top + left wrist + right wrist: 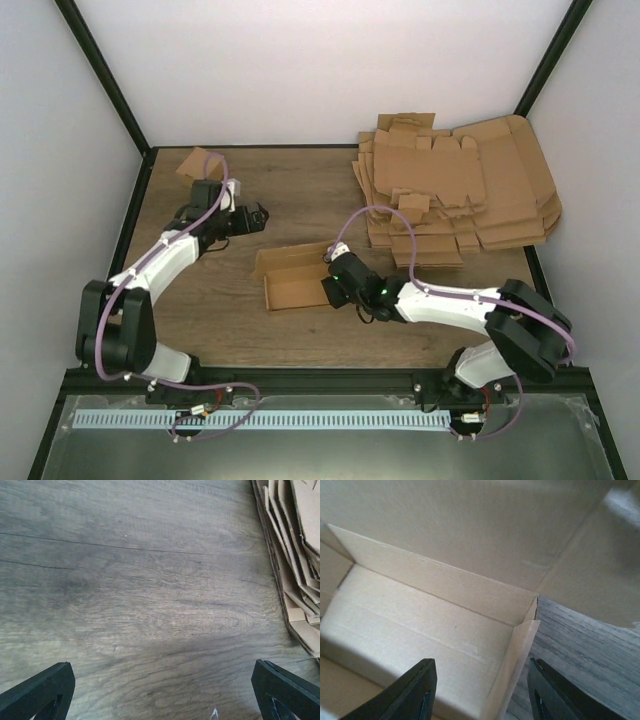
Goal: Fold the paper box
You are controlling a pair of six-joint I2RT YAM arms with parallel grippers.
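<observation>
Currently, 1 end wall of paper box (295, 290) is straddled by unclenched R gripper (481, 680), while L gripper (162, 672) is held spread over table (150, 580).

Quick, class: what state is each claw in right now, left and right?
Left claw: open, holding nothing.
Right claw: open, astride an end wall of the box, not gripping it.

Figure: a laboratory robot cell, as I see it from my remote station. White panel walls (300, 70) on black frame struts (104, 70) enclose a wood-grain table (300, 200). A slotted cable duct (330, 418) lines its near edge, and stacked cardboard blanks (480, 190) lie at the back right.
</observation>
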